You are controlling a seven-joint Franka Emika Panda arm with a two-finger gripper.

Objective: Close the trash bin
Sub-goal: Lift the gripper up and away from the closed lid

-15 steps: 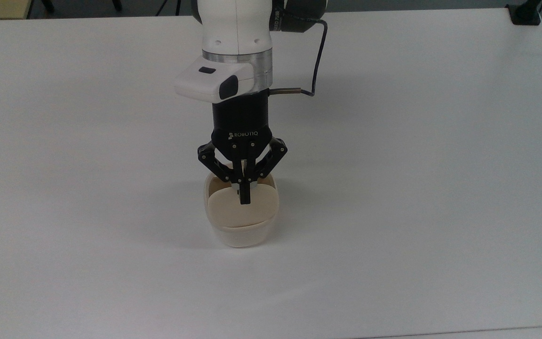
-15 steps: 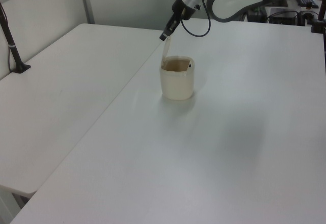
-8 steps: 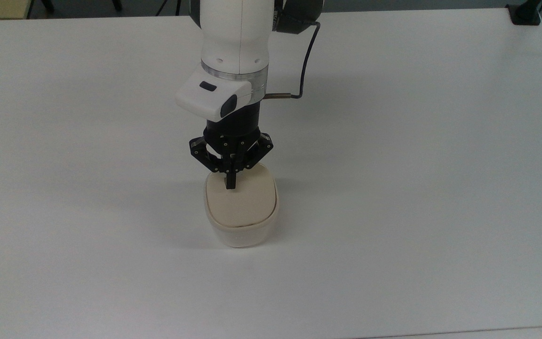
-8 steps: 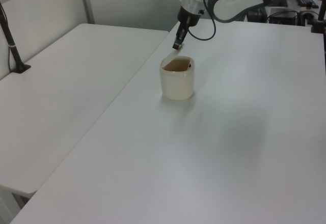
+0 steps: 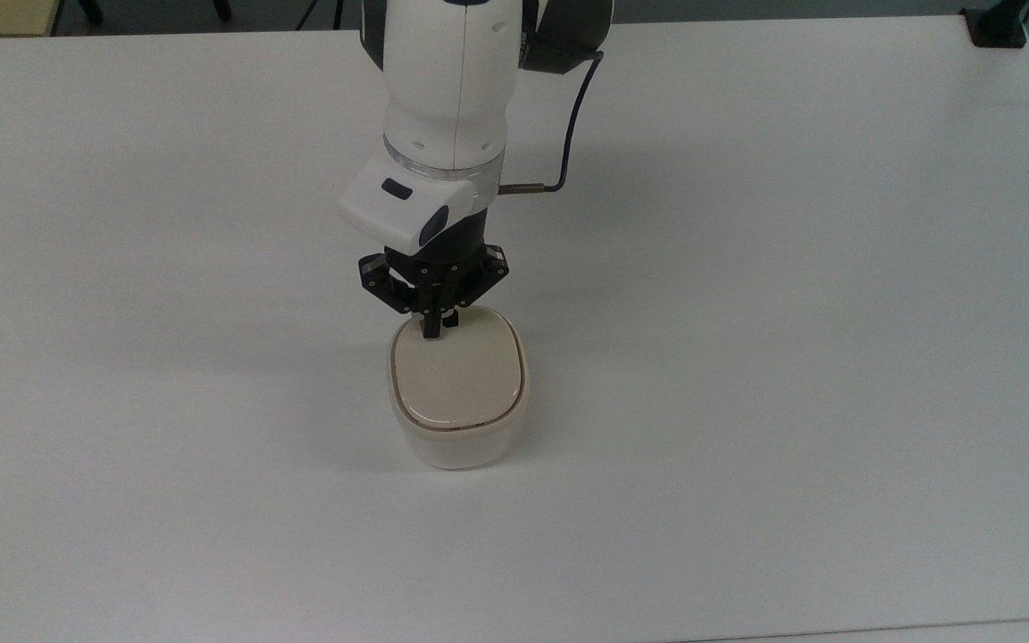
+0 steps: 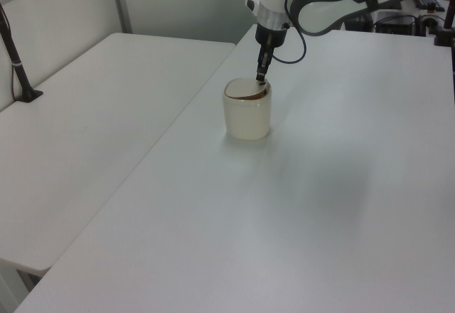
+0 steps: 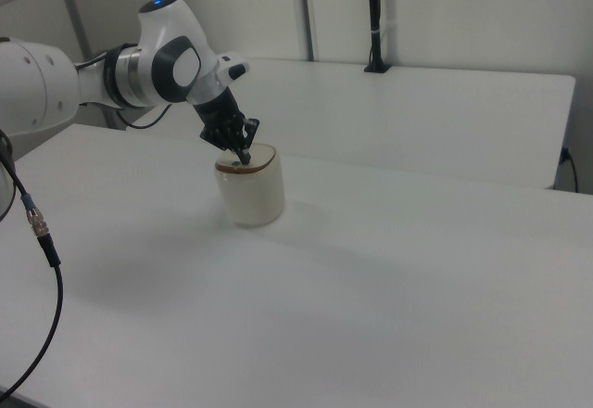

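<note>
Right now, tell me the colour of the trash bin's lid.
Beige, slightly darker than the cream trash bin; the lid shows best in the top view.

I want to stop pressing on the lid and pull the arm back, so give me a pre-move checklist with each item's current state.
1. Lid down on the trash bin: ok in the top view; the left view hints at a slight tilt.
2. Lid fully latched: cannot tell.
3. Gripper at the lid's far edge, fingers together: ok.
4. Gripper holding the lid edge or only pressing on it: only pressing.
5. Trash bin upright on the table: ok.
6. Bare table around the trash bin for a retreat: ok.
</note>
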